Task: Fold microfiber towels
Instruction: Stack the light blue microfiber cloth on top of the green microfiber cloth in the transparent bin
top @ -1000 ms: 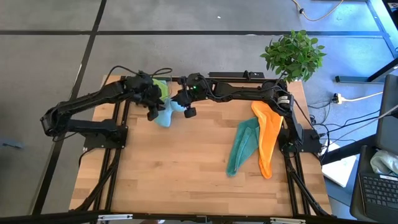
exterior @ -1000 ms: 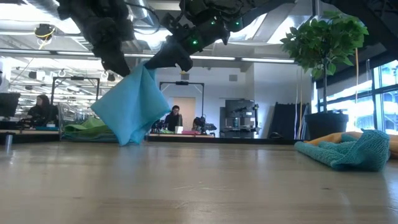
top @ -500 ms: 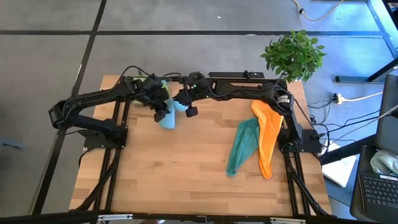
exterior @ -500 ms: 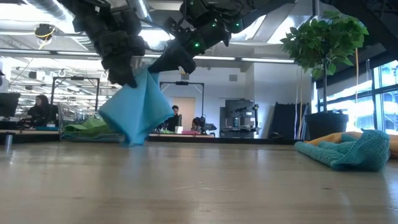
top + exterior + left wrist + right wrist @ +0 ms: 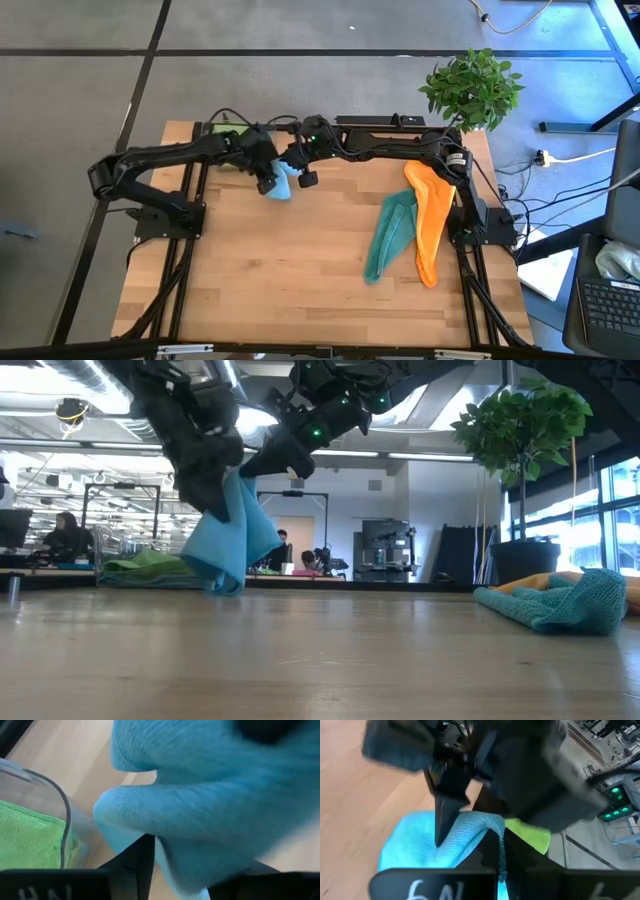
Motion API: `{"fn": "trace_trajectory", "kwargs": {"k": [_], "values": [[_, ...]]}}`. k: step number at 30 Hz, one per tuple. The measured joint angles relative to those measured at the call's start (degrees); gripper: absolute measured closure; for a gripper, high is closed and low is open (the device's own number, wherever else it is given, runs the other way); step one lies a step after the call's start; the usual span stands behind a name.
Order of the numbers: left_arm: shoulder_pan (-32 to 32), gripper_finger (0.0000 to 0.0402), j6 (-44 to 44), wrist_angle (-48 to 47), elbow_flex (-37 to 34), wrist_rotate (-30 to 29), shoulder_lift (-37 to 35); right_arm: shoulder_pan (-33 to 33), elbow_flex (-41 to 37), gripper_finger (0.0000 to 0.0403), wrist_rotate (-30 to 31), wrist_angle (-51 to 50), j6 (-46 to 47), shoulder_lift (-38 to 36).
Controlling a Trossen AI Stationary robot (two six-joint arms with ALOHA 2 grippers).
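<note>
Left gripper point(image 5: 222, 480) part open around light blue towel point(image 5: 230, 535), fingertips buried in cloth. Right gripper point(image 5: 285, 460) just beside it, pinched shut on same towel's upper edge. Towel hangs from right gripper, lower corner touching table point(image 5: 320, 660). Lime green towel point(image 5: 27, 837) behind left gripper, partly hidden. Teal towel point(image 5: 390, 235) and orange towel point(image 5: 428, 220) side by side toward right arm's base.

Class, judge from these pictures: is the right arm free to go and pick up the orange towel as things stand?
Probably not yet. The right gripper is shut on the light blue towel, holding it up alone. The orange towel lies uncovered on the table's right side.
</note>
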Motion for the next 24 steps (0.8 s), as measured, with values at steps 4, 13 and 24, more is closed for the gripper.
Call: {"fn": "trace_trajectory", "kwargs": {"k": [4,13,24], "values": [[0.02,0.0264,0.12,2.00,0.00,-0.32,2.49,0.00,-0.07,0.0393,0.44,-0.61,0.03,0.00],[0.07,0.0272,1.63,3.19,-0.02,-3.14,1.45,-0.37,-0.04,0.0393,1.75,-0.97,-0.06,0.00],[0.07,0.0398,1.87,1.55,-0.02,-5.10,-1.42,-1.38,-0.04,0.0386,4.50,-2.38,0.15,0.00]]}}
